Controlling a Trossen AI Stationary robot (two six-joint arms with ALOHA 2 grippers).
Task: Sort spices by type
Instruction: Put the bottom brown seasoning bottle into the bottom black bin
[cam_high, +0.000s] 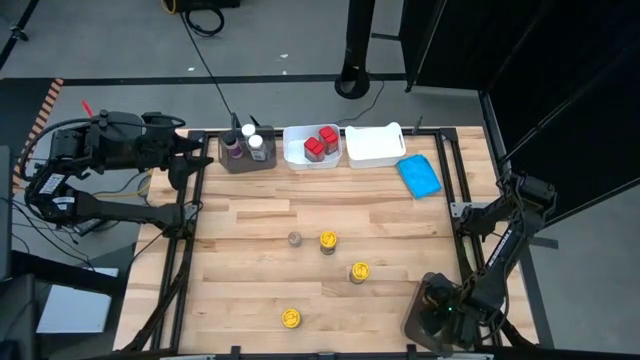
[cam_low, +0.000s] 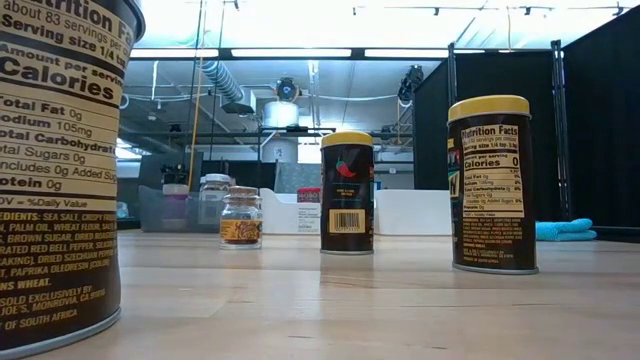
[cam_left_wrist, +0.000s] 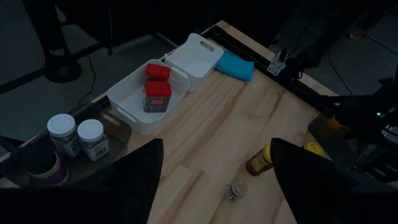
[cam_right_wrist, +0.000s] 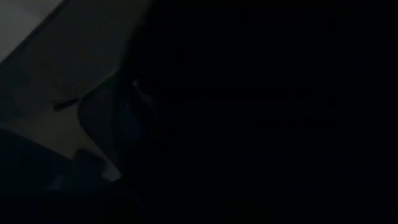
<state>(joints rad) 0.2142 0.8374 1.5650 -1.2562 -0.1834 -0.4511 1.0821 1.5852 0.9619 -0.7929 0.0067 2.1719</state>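
Looking down from the high view, I have the table (cam_high: 250, 215) filling the middle of the frame. Along its upper edge I see a row: a bin (cam_high: 246, 158) holding three jars (cam_high: 257, 143) at upper centre-left, a tub (cam_high: 310, 150) with two capped jars (cam_high: 321, 142) just right of it, a second tub (cam_high: 374, 146) touching that one, and a cloth (cam_high: 419, 175) further right. At centre I see a small jar (cam_high: 294, 238) just left of a lidded jar (cam_high: 328, 241); another (cam_high: 360, 271) sits lower right, a third (cam_high: 290, 318) near the bottom edge.
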